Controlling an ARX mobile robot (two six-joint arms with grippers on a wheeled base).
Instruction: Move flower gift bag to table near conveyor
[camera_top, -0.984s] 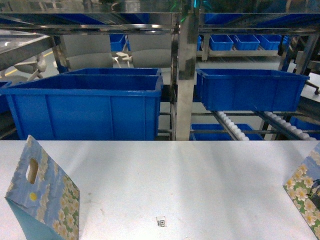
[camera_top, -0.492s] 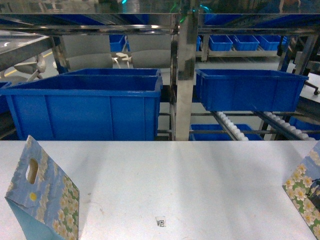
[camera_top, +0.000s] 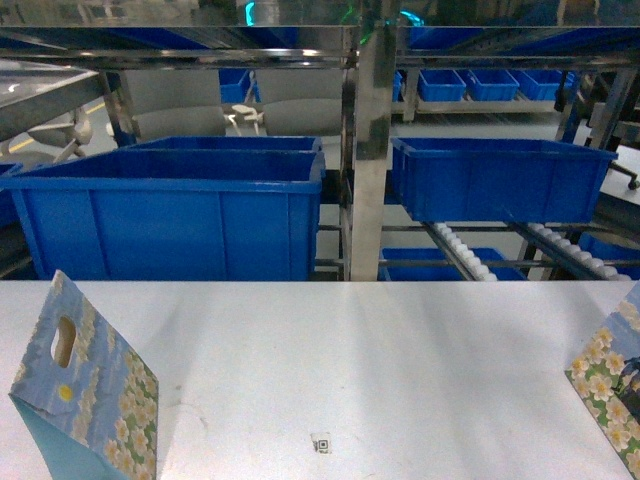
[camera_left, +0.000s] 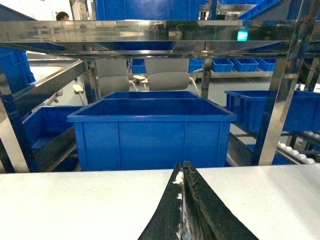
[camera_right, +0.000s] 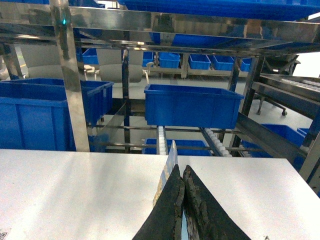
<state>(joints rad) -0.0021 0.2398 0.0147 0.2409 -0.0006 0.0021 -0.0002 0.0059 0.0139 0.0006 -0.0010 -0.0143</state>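
Upright on the plain white matte desk (camera_top: 350, 350): one blue flower-printed paper gift bag (camera_top: 85, 400) at the near left, a second flowered gift bag (camera_top: 610, 385) at the right edge, near the sloping white-roller conveyor (camera_top: 462, 252). Right tool (camera_right: 183, 170) shut on nothing, short of the second bag. Left tool (camera_left: 182, 167) pressed together; whether on anything, impossible to tell.

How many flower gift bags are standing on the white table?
2. One flower-printed paper gift bag stands at the table's near-left corner; another at the right edge, partly cut off. More may lie outside the view.
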